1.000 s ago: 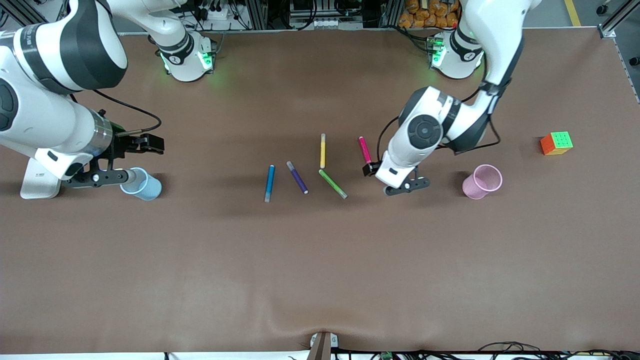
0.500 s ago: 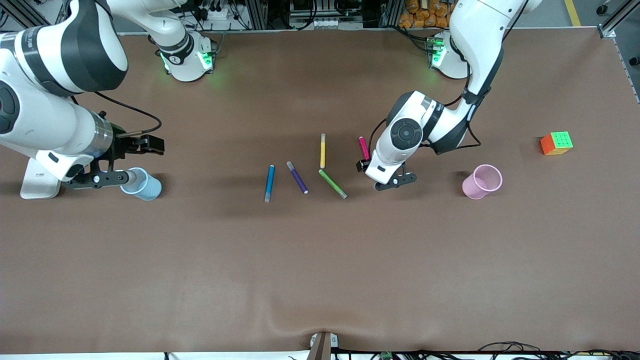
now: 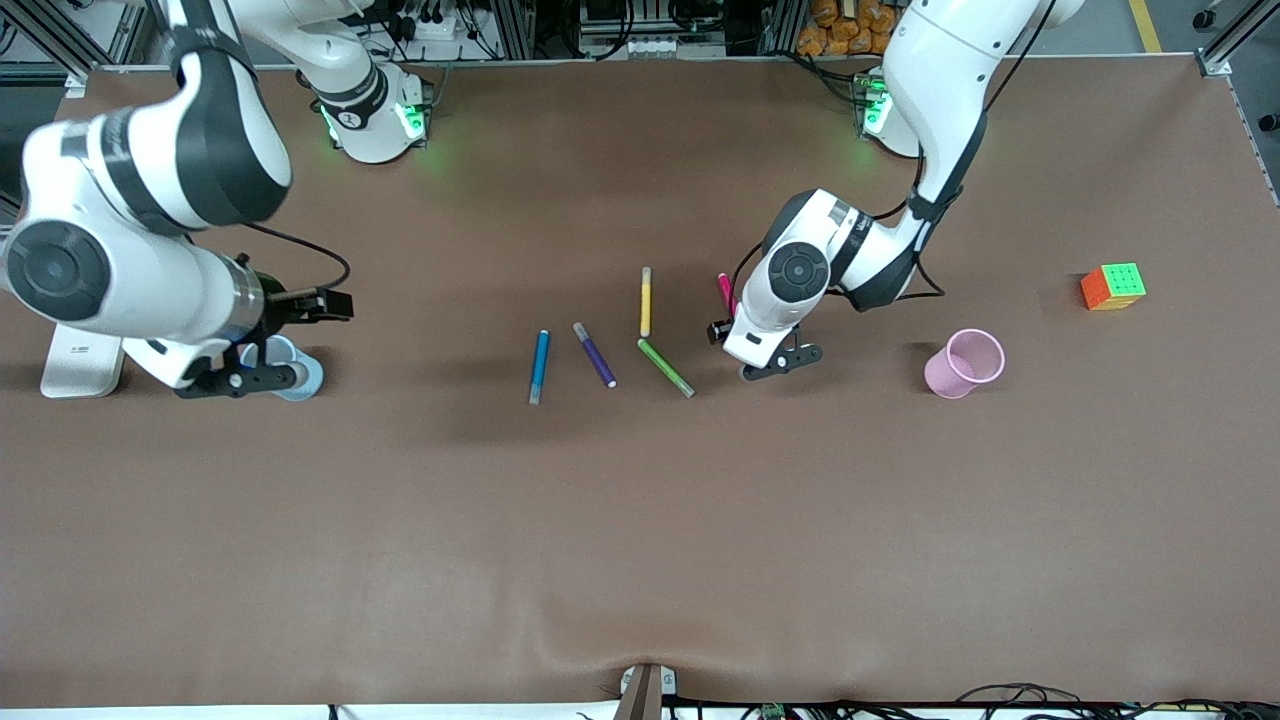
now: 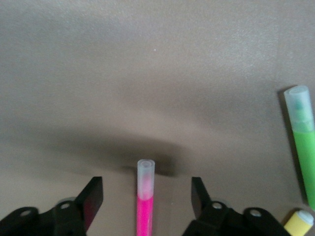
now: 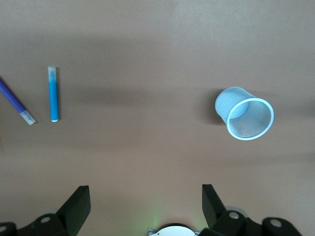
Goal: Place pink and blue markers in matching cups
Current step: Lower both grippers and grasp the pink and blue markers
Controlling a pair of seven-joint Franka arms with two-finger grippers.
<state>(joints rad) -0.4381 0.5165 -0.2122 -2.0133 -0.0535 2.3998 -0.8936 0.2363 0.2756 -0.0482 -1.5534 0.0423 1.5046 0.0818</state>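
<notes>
The pink marker (image 3: 725, 291) lies on the table, its end toward the front camera hidden under the left hand. My left gripper (image 3: 738, 324) is low over it and open. In the left wrist view the pink marker (image 4: 145, 199) lies between the two fingers, which do not touch it. The pink cup (image 3: 965, 363) stands toward the left arm's end. The blue marker (image 3: 539, 366) lies beside the purple pen (image 3: 594, 354). My right gripper (image 3: 238, 374) is open and empty over the blue cup (image 3: 303, 374), which is partly hidden. The right wrist view shows the blue cup (image 5: 244, 114) and the blue marker (image 5: 53, 93).
A yellow pen (image 3: 646, 301) and a green pen (image 3: 666, 367) lie close to the pink marker. A colour cube (image 3: 1112, 286) sits near the left arm's end. A white block (image 3: 78, 366) stands at the right arm's end.
My left gripper moved toward the right arm's end and now straddles the pink marker. My right arm swung over the blue cup and hides more of it.
</notes>
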